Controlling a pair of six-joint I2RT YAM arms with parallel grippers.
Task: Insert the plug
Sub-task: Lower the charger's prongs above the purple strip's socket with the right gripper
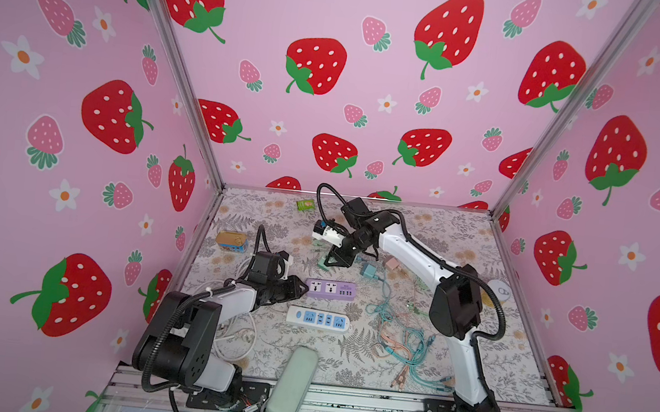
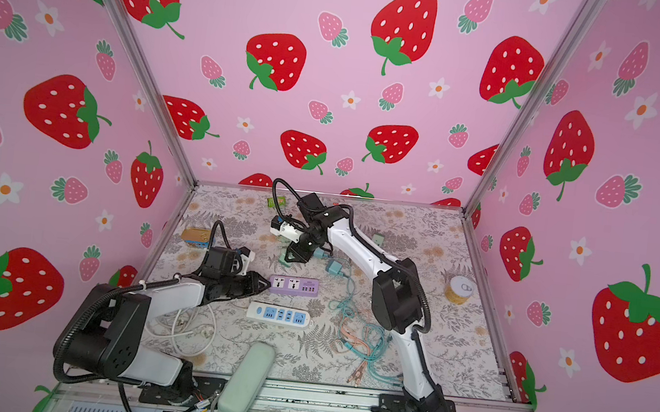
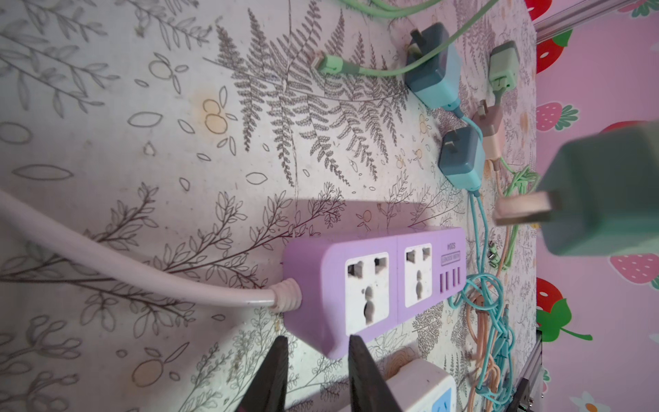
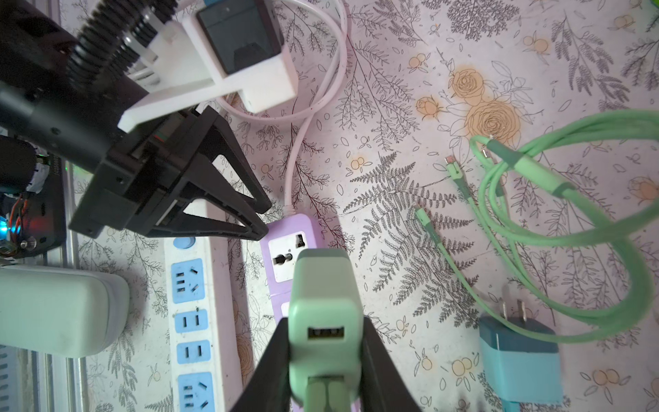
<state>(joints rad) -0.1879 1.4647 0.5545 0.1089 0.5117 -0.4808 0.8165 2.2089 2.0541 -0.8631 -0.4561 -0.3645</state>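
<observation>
- Table point(image 1: 512, 360), floral cover, carries two strips, loose chargers and a tangle of cables.
- Right arm point(image 1: 411, 253) reaches across the middle. The left arm point(image 1: 226, 300) lies low on its own side.
- White power strip point(image 1: 317, 319) sits nearer the front and is not involved.
- Purple power strip point(image 1: 330, 290) lies flat, sockets up, with its long axis left to right in both top views. Its cord leaves the left end.
- Green plug point(image 4: 322, 314) is off the table in the right end effector point(image 4: 324, 321), whose jaws are clamped on the plug's two sides, USB port facing the right wrist camera.
- Key relation: in a top view the green plug point(image 1: 321, 261) hangs just behind the left end of the purple power strip point(image 2: 294, 286), a little above it and apart from it. In the right wrist view the plug body points along the strip with the end socket just past its nose. One prong shows in the left wrist view, sticking out away from the jaws.
- Right arm is the one to finish. My guess is that the prongs must tip down onto that end socket.
- Left end effector point(image 4: 265, 219) sits at the strip's cord end with a narrow gap and nothing visibly between the jaws. I can't tell if it touches the strip. It looks placed to steady it.
</observation>
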